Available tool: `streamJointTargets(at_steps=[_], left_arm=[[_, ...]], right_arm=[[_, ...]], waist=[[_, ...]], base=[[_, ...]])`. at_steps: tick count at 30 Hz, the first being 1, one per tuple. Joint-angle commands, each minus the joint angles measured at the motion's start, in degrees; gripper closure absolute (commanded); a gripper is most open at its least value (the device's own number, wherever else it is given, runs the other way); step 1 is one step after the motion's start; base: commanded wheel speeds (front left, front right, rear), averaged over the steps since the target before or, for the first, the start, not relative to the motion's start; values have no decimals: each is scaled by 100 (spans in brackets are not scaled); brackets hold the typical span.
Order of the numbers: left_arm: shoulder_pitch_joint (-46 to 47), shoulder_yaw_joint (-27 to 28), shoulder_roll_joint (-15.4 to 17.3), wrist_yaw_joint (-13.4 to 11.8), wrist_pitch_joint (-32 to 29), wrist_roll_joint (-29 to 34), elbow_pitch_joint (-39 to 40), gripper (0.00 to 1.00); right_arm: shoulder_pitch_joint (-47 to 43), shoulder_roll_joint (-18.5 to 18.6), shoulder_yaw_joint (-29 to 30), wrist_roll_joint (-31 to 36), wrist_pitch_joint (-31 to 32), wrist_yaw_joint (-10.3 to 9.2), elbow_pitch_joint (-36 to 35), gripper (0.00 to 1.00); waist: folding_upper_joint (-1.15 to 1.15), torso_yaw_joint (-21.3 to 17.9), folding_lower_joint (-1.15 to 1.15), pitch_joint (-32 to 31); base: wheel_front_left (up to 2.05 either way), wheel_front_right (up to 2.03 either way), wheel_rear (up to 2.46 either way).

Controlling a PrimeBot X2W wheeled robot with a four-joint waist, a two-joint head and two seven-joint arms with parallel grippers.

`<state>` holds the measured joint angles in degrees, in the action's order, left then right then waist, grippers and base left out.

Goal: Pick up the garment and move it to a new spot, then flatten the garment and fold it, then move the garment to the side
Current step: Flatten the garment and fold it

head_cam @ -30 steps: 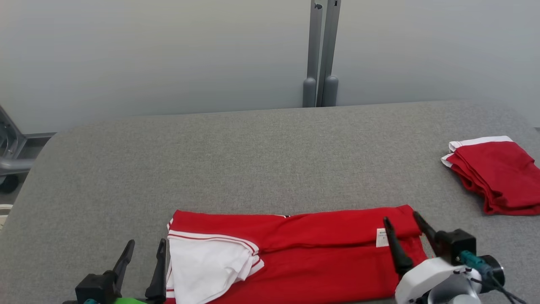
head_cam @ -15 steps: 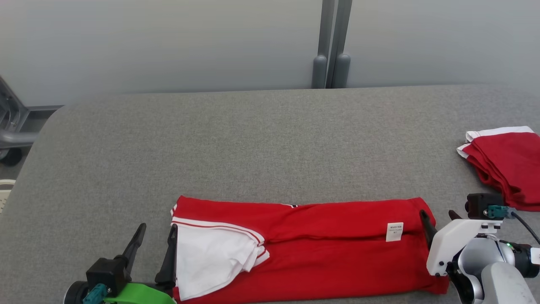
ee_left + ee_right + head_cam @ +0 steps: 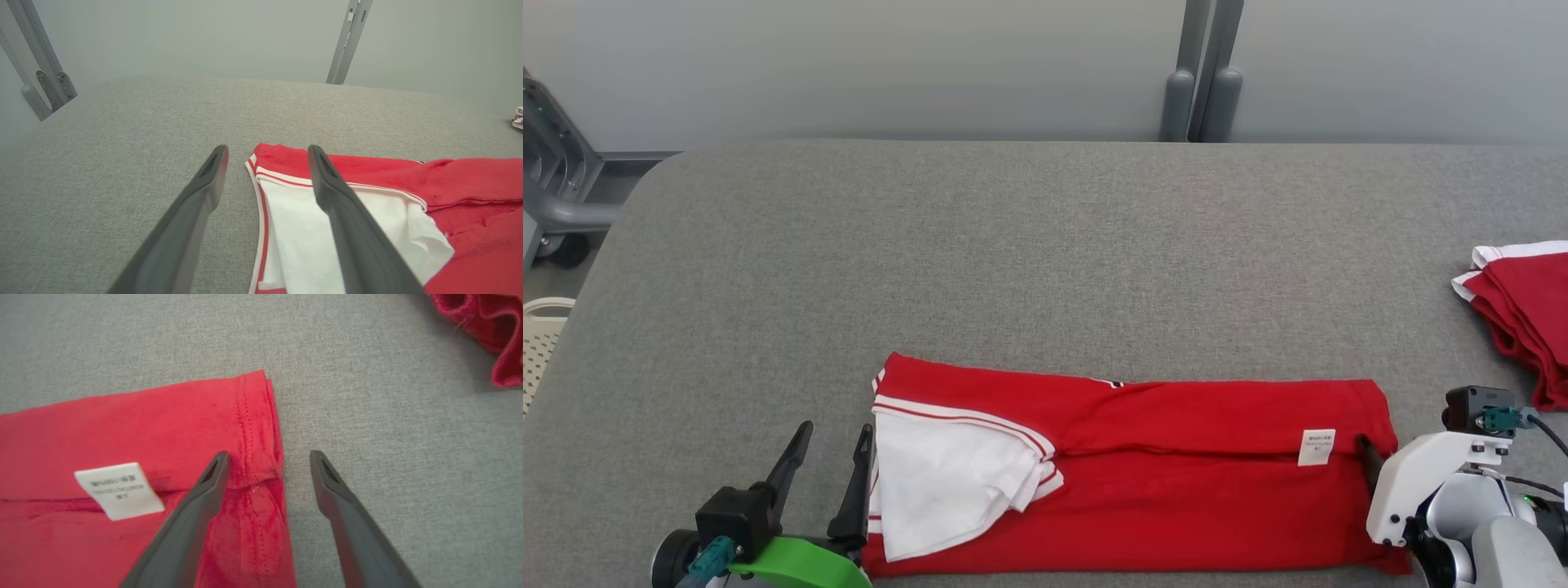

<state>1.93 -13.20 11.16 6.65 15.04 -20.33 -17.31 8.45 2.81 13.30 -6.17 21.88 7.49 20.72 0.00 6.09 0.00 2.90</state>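
Both my grippers were open and held nothing. The red garment (image 3: 1192,490) lay flat on the gray table (image 3: 1013,261), my left gripper (image 3: 836,430) by its white end, my right gripper (image 3: 269,454) over the other end.

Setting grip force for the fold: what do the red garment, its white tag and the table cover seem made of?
Red garment: likely soft matte knit; stitched hem, gentle creases. White tag: probably thin printed textile label, smooth; exact material unclear. Table cover: grey coarse-woven fabric, matte; visible weave.
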Motion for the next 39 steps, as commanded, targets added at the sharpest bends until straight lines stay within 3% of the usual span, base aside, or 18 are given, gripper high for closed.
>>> streamJointTargets(at_steps=[1,13,14,15,16,28,39], left_arm=[[86,18,23,25,17,59,-12,0],[139,9,-7,50,17,73,-22,0],[144,4,-10,52,17,72,-27,0],[148,-1,-9,56,17,71,-39,0],[151,0,-10,58,17,69,-45,0],[79,43,-27,75,17,62,-62,0],[-32,13,-46,75,17,106,-41,0]], right_arm=[[-59,16,15,-19,5,-2,66,0],[121,-24,-259,-553,269,0,905,0],[152,-34,-293,-598,300,1,968,53],[181,-45,-324,-628,320,2,1015,85],[198,-51,-352,-633,333,8,1049,100],[338,42,289,-257,149,-12,750,100],[-76,26,1389,424,682,-7,-713,100]], waist=[[0,-4,0,8],[0,30,0,91],[0,40,0,95],[0,47,0,94],[0,52,0,92],[0,17,0,6],[0,-139,0,-145]], base=[[0,0,0],[0,0,0],[0,0,0],[0,0,0],[0,0,0],[0,0,0],[0,0,0]])
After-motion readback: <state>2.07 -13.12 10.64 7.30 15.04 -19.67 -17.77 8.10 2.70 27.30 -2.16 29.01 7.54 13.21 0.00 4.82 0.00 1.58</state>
